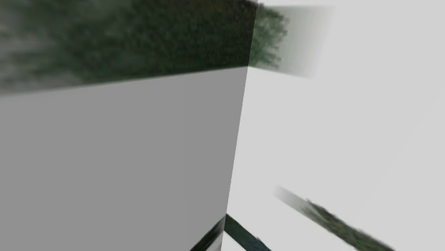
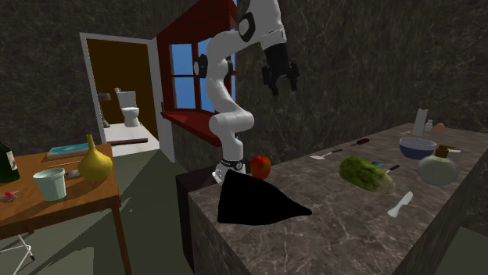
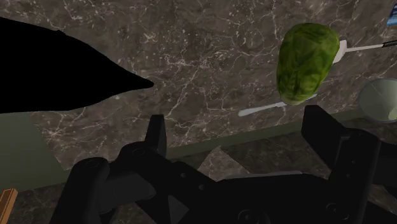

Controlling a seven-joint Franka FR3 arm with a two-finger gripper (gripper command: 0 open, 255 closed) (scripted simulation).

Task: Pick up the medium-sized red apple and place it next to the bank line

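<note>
- Hovering with the black gripper [image 2: 279,83] high above the black pointed shape [image 2: 254,201] lying on the marble counter [image 2: 328,230].
- Holding nothing: showing both fingers [image 3: 156,132] standing well apart in the wrist view, with bare marble and the counter's edge lying between them.
- Finding the red apple [image 2: 260,165] sitting on the counter just beside the black pointed shape, at its far edge, toward the arm's base [image 2: 229,166]; not managing to tell whether touching it or not.
- Judging the pick as not yet begun: no descending toward the apple, no closing round it, no lifting on show.
- Spotting a green leafy vegetable [image 2: 365,173] well apart from the black pointed shape, across open marble, and a white utensil [image 2: 400,205] lying farther from that shape again.
- Not managing to tell which thing is the bank line, so judging the placing spot as unsettled too.
- Reckoning the whole job as remaining: coming down over the apple beside the black pointed shape, closing on it, lifting, carrying, setting it down by the bank line.
</note>
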